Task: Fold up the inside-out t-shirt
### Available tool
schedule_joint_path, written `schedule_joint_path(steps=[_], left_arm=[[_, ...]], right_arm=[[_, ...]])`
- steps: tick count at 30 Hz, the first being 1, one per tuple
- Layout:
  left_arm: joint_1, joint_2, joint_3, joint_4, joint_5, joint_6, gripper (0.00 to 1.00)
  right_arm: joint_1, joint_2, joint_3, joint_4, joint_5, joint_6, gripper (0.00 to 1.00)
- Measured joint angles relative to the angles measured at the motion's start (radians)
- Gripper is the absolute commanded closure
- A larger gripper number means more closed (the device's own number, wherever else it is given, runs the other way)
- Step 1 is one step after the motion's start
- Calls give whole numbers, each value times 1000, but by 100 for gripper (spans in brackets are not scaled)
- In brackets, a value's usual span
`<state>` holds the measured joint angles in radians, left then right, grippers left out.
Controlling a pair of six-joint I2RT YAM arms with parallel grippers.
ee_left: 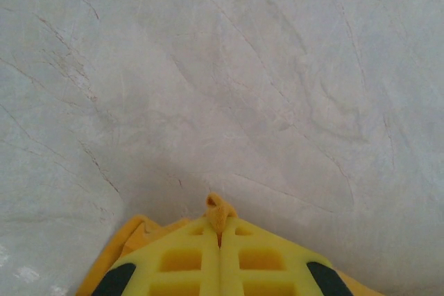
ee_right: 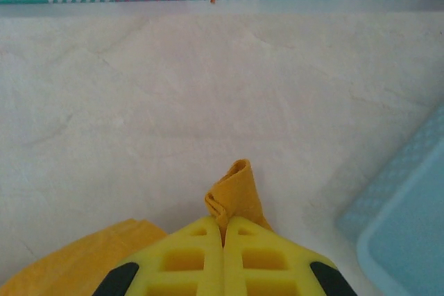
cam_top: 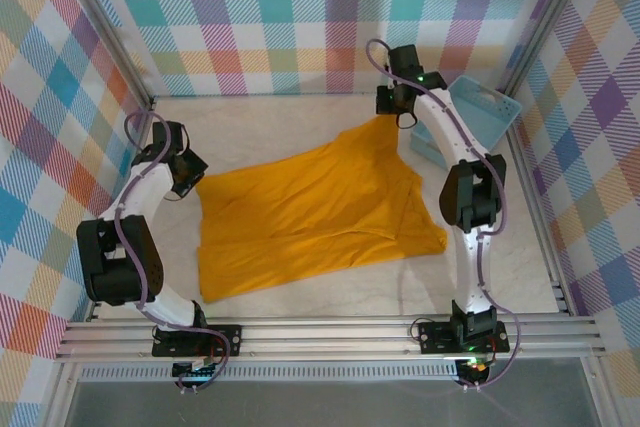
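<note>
The inside-out t-shirt (cam_top: 310,217) is mustard-orange and lies spread across the middle of the white table, plain face up. My left gripper (cam_top: 190,179) is shut on its far left corner; a small nub of the t-shirt (ee_left: 220,211) sticks out between the yellow fingers (ee_left: 180,261). My right gripper (cam_top: 392,112) is shut on the far right corner, which is pulled up toward the back. In the right wrist view a folded tip of the t-shirt (ee_right: 238,192) pokes past the closed fingers (ee_right: 263,258).
A light blue basket (cam_top: 480,112) stands at the back right, close beside the right gripper, and its edge (ee_right: 409,227) shows in the right wrist view. Checked walls (cam_top: 300,17) close off the back and sides. Bare white table (cam_top: 280,117) lies behind the shirt.
</note>
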<state>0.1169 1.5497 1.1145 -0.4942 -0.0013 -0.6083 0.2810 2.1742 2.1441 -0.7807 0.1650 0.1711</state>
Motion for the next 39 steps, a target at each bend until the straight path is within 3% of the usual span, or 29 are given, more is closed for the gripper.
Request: schedule_joint_path(steps=[10, 22, 29, 39], left_arm=[[0, -201, -192, 55, -19, -1, 100], [-3, -444, -374, 52, -53, -8, 100], [-19, -582, -496, -8, -53, -35, 100], [-45, -743, -659, -118, -51, -104, 99]], right_arm=[[0, -317, -472, 138, 8, 62, 100], [0, -740, -941, 166, 8, 186, 100], [2, -925, -1135, 141, 6, 219, 100], [13, -1026, -1280, 105, -9, 263, 97]])
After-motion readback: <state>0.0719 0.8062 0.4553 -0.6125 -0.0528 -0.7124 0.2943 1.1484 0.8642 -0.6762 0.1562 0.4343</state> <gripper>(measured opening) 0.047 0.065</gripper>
